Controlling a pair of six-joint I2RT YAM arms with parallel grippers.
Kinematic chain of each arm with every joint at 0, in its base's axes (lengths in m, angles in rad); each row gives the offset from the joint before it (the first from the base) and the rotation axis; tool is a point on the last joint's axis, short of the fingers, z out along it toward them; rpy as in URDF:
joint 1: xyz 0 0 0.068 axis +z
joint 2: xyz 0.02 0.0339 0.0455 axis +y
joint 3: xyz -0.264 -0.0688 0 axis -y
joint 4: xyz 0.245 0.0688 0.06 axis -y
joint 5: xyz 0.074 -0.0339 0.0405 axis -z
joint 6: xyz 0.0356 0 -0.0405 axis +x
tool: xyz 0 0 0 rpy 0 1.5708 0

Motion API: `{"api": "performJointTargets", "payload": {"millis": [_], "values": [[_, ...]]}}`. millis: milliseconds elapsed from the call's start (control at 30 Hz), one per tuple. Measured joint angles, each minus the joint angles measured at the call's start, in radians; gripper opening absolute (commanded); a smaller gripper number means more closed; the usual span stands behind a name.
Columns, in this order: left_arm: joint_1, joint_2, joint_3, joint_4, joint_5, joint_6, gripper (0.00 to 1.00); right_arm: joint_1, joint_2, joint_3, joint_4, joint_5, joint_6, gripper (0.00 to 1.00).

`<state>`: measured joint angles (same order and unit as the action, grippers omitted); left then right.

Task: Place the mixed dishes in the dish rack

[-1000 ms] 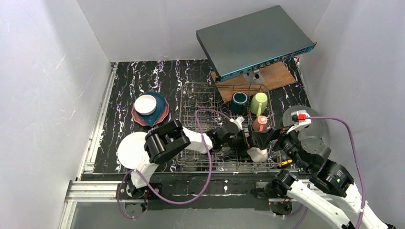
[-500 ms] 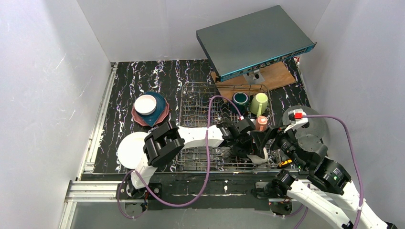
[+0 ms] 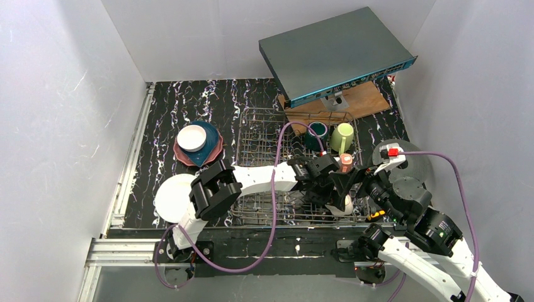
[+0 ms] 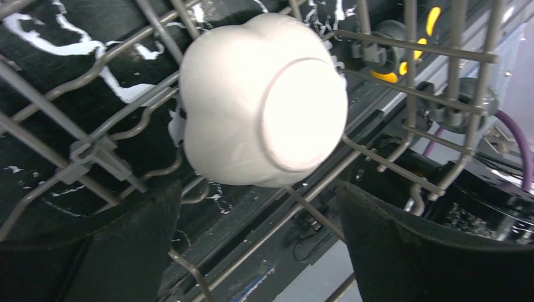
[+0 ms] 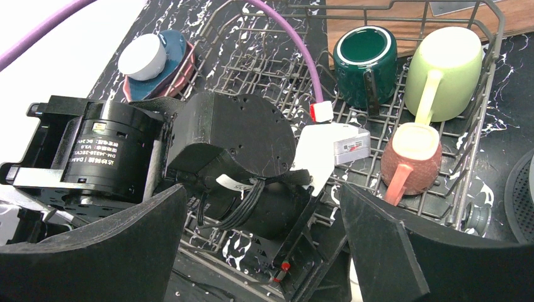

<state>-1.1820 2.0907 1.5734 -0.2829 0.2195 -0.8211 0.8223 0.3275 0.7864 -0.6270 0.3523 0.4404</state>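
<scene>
A white bowl [image 4: 264, 100] lies tipped on its side among the tines at the near right corner of the dish rack [image 3: 264, 129]. My left gripper [image 4: 257, 202] is open just short of the bowl, with nothing between its fingers. In the top view the left gripper [image 3: 324, 192] reaches across the rack to the bowl [image 3: 342, 205]. My right gripper [image 5: 261, 251] is open above the left wrist, holding nothing. A dark teal mug [image 5: 365, 63], a light green mug [image 5: 447, 72] and a salmon-pink mug [image 5: 412, 154] stand in the rack's far right part.
Left of the rack a white bowl [image 3: 192, 137] sits on a dark blue plate [image 3: 208, 146] over a pink plate [image 3: 182, 158]; a cream plate [image 3: 170, 198] lies nearer. A grey box [image 3: 337, 53] rests on a wooden board [image 3: 362, 100]. Black discs [image 3: 412, 189] lie at the right.
My left arm has shifted a little over the rack, keeping its gripper close to the white bowl. The right arm has barely moved.
</scene>
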Motion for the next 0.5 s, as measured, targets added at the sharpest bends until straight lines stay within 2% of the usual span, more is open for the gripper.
{"api": "performJointTargets", "payload": {"millis": [233,500], "values": [[-0.002,0.032,0.026,0.031,0.066,-0.005,0.69,0.0,-0.004,-0.001,-0.004,0.002,0.0,0.98],[0.0,0.031,0.027,0.069,0.108,0.059,0.83,0.0,-0.019,-0.001,-0.008,0.008,-0.002,0.98]]}}
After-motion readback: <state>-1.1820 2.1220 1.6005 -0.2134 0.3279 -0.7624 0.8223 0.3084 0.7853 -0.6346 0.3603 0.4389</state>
